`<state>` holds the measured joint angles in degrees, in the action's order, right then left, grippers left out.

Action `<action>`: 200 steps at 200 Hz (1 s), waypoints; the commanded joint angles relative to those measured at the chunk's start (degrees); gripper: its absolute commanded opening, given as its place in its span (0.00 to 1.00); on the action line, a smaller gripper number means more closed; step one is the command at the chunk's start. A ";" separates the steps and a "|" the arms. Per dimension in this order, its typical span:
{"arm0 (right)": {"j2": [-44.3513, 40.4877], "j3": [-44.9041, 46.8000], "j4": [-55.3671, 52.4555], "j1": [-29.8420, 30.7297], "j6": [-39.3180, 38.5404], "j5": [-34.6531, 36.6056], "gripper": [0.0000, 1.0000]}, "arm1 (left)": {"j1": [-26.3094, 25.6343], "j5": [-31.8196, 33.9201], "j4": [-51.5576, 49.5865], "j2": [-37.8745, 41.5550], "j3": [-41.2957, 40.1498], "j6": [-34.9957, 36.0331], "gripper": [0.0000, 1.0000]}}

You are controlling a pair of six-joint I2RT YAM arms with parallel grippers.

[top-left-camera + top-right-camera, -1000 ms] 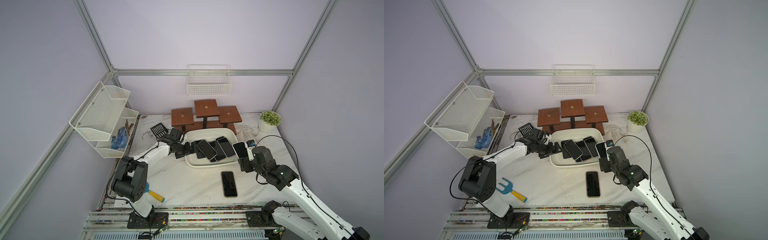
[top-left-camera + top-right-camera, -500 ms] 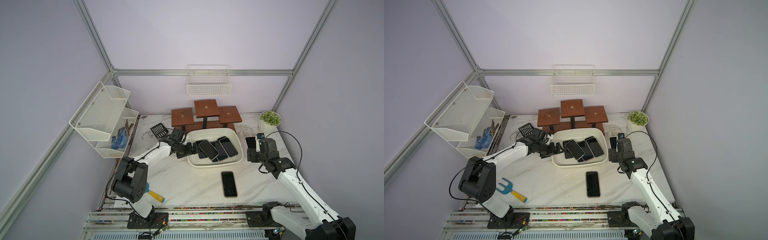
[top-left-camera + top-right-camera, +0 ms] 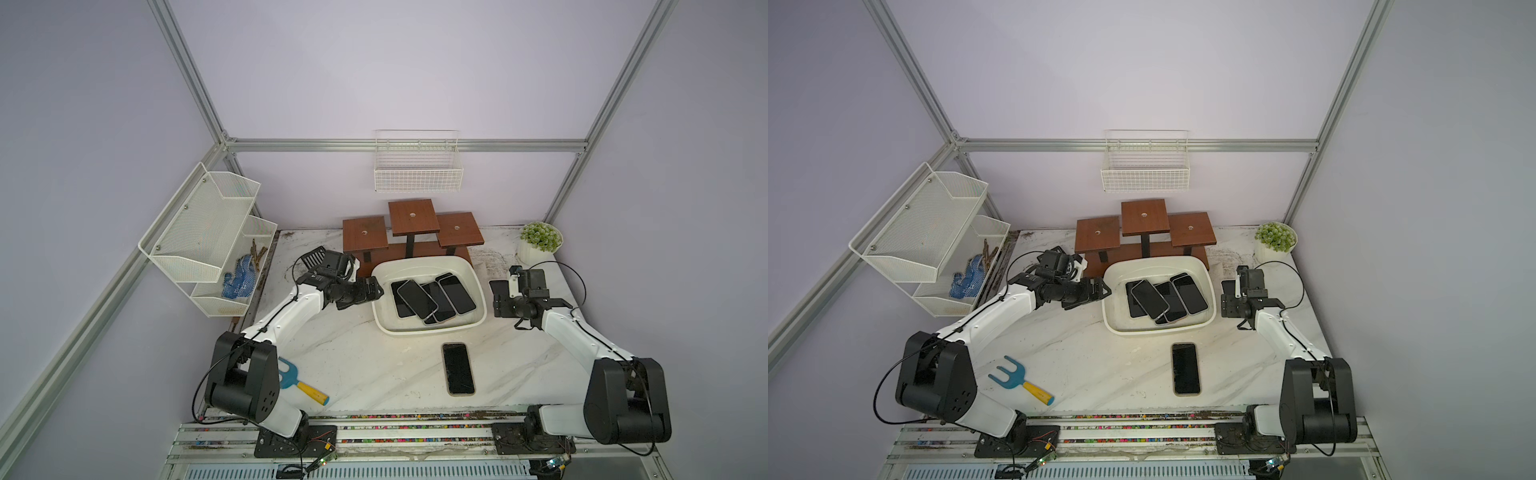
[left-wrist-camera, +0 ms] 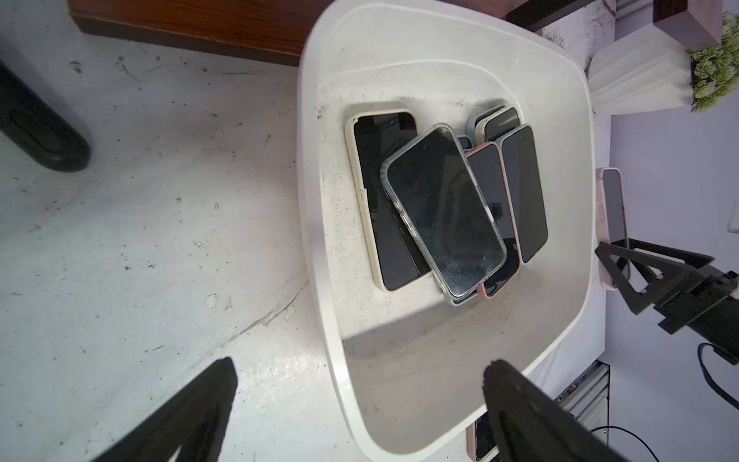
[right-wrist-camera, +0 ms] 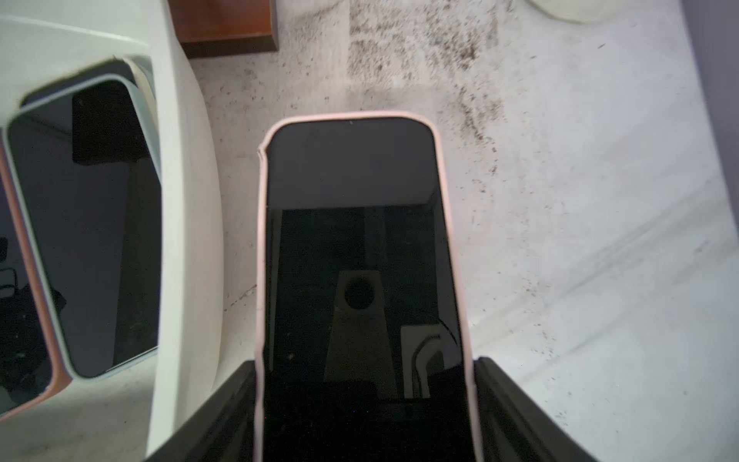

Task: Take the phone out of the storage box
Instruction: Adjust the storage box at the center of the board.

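Inspection found no legible text, label, brand, number or sign in any view. The screens of the phones (image 4: 440,208) in the storage box (image 4: 316,240) were dark and unmarked. The pink-cased phone (image 5: 352,180) showed only reflections on its screen.

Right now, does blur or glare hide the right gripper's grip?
Right wrist view: pink-cased phone sharp in the right gripper, screen mirror-like, not washed out; left wrist view: storage box rim bowed by the lens; both top views: evenly lit, grip tiny.
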<state>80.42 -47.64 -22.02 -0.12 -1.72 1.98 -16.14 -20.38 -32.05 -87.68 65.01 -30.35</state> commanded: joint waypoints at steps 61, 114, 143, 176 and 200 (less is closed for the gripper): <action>12.16 -7.51 2.95 10.40 -6.97 -5.71 0.24 | 3.74 0.52 -0.64 5.16 -2.87 1.74 1.00; 17.30 -11.41 3.41 13.37 1.45 -5.89 0.24 | 4.33 0.85 -0.73 6.20 -3.93 1.31 1.00; 19.39 -11.96 2.53 13.31 4.20 -2.77 0.24 | 4.33 1.00 -0.95 6.20 -3.94 1.17 1.00; 20.76 -11.60 2.99 13.30 7.59 -3.57 0.29 | 4.30 1.07 -1.10 6.20 -3.75 1.00 1.00; 21.66 -11.43 3.21 13.30 9.20 -5.11 0.33 | 4.36 0.91 -1.02 6.05 -3.41 0.64 1.00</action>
<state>100.44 -58.50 -20.56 12.12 4.25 -0.38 -12.10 -19.62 -33.58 -83.53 61.21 -30.24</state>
